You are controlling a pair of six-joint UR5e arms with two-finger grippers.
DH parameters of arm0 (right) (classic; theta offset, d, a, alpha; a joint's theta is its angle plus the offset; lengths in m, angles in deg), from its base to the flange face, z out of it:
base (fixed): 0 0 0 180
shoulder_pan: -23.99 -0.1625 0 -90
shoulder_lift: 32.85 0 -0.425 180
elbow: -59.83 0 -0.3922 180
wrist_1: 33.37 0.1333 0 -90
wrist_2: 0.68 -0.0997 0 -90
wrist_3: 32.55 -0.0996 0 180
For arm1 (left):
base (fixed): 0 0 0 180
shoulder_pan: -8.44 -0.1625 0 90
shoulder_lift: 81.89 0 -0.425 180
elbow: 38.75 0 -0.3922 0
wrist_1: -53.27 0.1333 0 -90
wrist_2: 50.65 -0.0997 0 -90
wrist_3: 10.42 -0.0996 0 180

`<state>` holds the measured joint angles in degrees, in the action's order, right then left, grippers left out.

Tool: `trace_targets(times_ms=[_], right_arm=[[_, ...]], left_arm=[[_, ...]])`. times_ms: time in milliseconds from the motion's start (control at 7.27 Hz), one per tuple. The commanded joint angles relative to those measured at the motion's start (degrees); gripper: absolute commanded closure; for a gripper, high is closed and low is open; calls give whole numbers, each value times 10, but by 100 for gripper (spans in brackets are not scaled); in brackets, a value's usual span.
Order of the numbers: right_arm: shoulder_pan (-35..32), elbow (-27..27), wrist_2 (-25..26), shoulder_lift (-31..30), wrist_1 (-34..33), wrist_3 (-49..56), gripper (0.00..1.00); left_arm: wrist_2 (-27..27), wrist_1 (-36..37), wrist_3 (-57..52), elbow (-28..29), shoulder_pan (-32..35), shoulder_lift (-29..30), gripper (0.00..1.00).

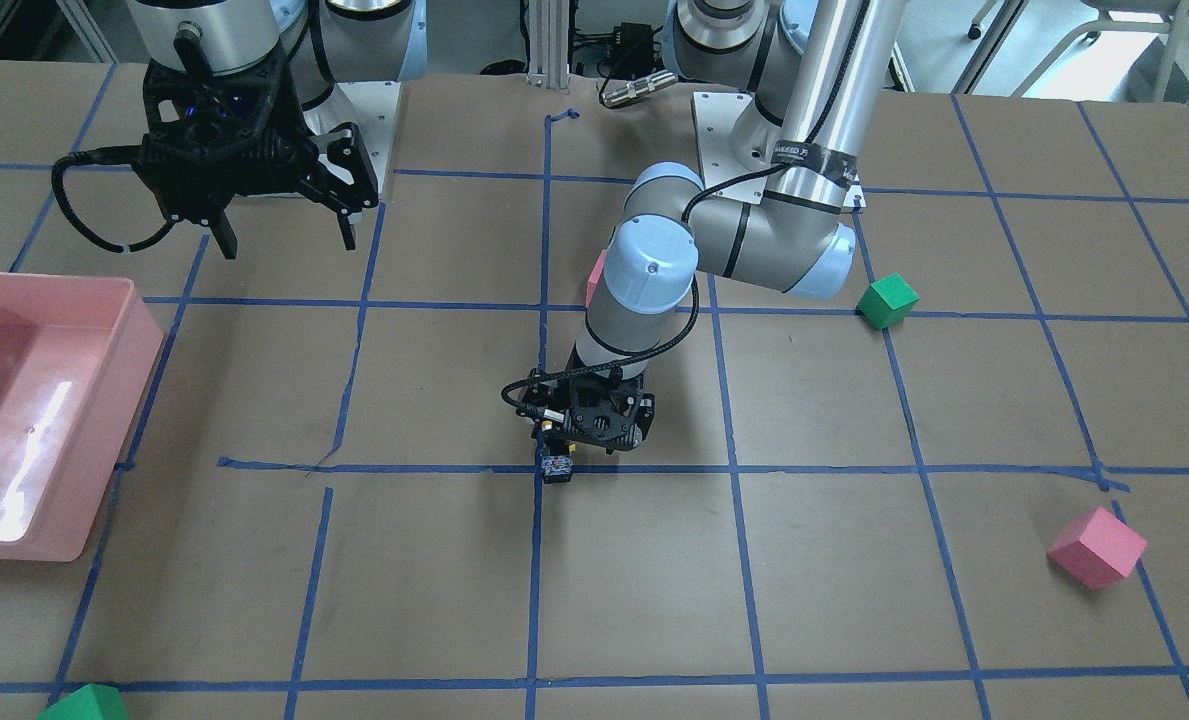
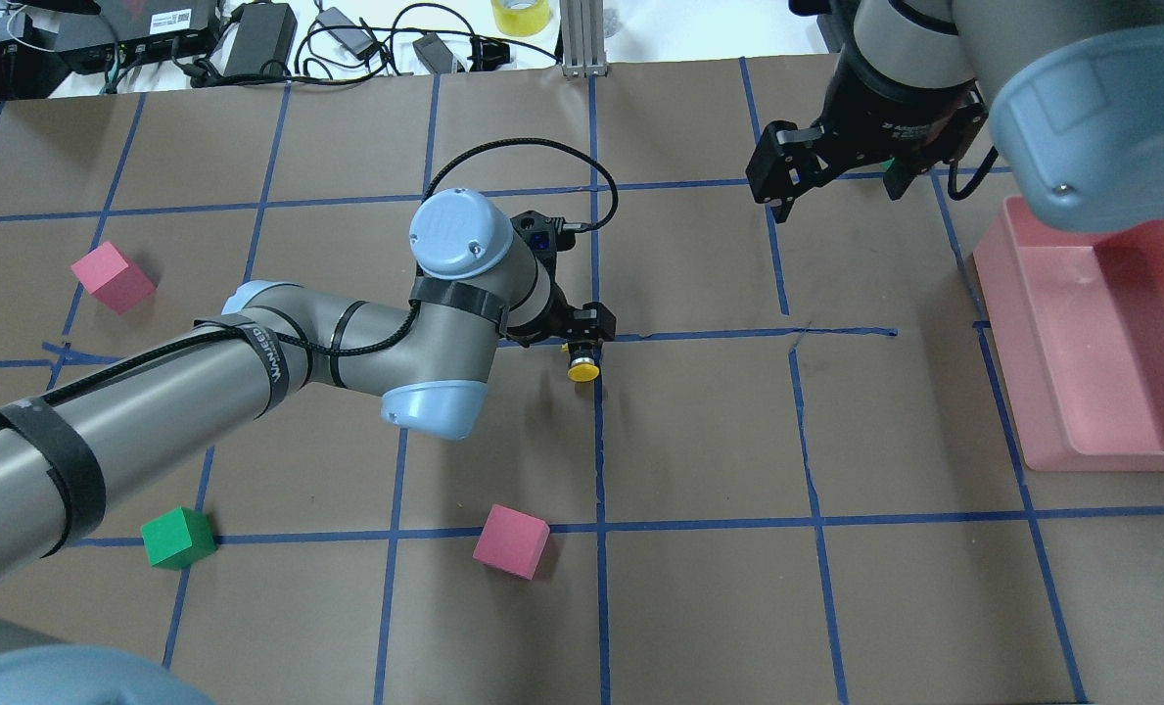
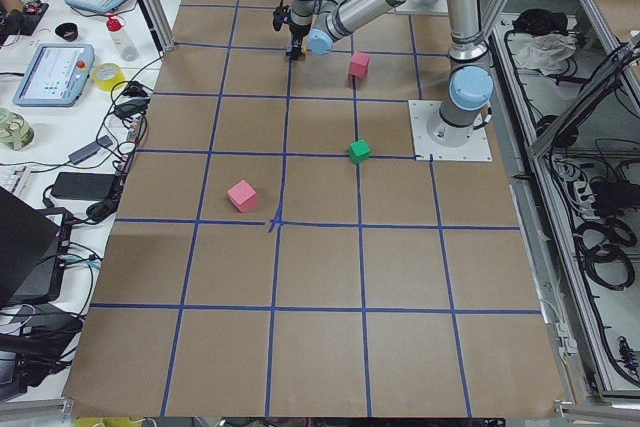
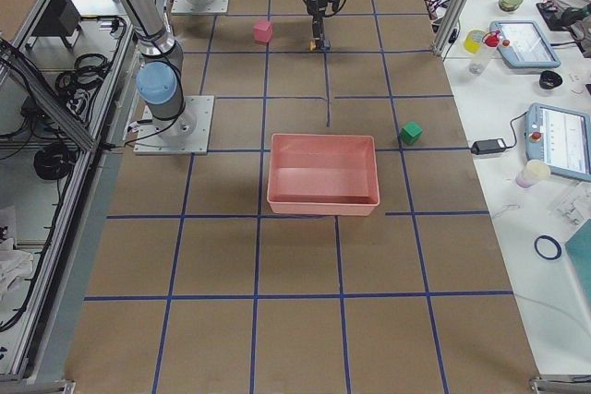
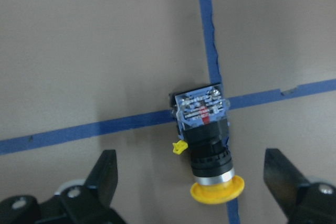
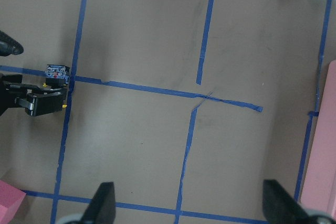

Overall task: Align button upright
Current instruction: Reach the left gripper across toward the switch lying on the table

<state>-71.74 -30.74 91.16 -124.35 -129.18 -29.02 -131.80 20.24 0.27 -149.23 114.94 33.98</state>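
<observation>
Fingers (image 5: pixel 107 174) of the left gripper (image 5: pixel 189 156) frame the wrist view, spread wide, holding nothing; the button (image 5: pixel 206 135) lies on its side between them at a tape crossing (image 5: pixel 252 97), yellow cap (image 5: pixel 217 190) nearest, silvery-blue base (image 5: pixel 201 106) farthest. Overhead view: right gripper (image 2: pixel 836 191) hangs open, empty, well apart. Step judged in hand: pre-grasp approach. Next move: close on the black body (image 5: pixel 210 153), rotate cap-up

one button (image 5: pixel 207 140), two pink cubes (image 2: pixel 112 277) (image 2: pixel 511 541), two green cubes (image 1: pixel 887 300) (image 1: pixel 84 705), one bin (image 4: pixel 323 202) (pink, open-topped).
</observation>
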Motion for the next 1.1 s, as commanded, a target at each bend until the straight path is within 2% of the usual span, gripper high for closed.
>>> trace_targets(times_ms=[0, 413, 550, 825, 963], right_arm=[[-1, 0, -1, 0, 0, 0, 0], [0, 0, -1, 0, 0, 0, 0], [-1, 0, 0, 0, 0, 0, 0], [-1, 0, -1, 0, 0, -1, 0], [0, 0, 0, 0, 0, 0, 0]], left_arm=[[4, 9, 1, 0, 0, 18, 7], [6, 18, 23, 1, 18, 22, 10], [6, 17, 23, 1, 19, 23, 35], [8, 16, 26, 3, 19, 22, 100], [7, 15, 51, 6, 19, 20, 100]])
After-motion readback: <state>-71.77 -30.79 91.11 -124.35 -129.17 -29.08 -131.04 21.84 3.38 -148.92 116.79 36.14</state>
